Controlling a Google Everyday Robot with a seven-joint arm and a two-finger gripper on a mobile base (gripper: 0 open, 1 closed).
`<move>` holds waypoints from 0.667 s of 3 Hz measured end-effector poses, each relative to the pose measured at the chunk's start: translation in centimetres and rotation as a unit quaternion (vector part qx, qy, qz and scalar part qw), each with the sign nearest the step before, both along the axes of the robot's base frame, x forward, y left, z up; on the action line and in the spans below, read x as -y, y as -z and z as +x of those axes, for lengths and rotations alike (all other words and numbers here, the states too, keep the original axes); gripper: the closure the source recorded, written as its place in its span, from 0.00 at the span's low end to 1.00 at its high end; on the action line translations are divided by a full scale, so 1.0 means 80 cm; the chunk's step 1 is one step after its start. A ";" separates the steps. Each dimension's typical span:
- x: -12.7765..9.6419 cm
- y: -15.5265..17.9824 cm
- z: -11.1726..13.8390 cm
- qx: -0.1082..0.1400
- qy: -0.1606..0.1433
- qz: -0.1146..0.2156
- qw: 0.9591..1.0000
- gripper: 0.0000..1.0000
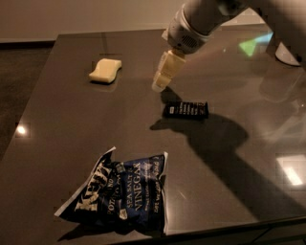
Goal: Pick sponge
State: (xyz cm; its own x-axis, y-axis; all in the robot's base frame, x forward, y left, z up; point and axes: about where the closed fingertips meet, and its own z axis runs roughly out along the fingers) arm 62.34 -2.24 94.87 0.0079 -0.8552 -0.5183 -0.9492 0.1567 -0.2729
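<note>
My gripper (161, 82), toward twelve o'clock from the view's centre, is pale yellowish and segmented, set on a ribbed white wrist collar (184, 37) and a smooth white arm (210, 12).

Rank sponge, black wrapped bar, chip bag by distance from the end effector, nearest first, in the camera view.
The end effector hovers above the table, mid-frame.
1. black wrapped bar: just below and right of it in the view.
2. sponge: off to its left, farther back.
3. chip bag: by the front edge, farthest.
</note>
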 end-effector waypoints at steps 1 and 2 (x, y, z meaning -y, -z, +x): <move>-0.053 0.015 0.015 -0.001 -0.010 0.004 1.000 0.00; -0.097 0.030 0.029 -0.018 -0.008 0.002 1.000 0.00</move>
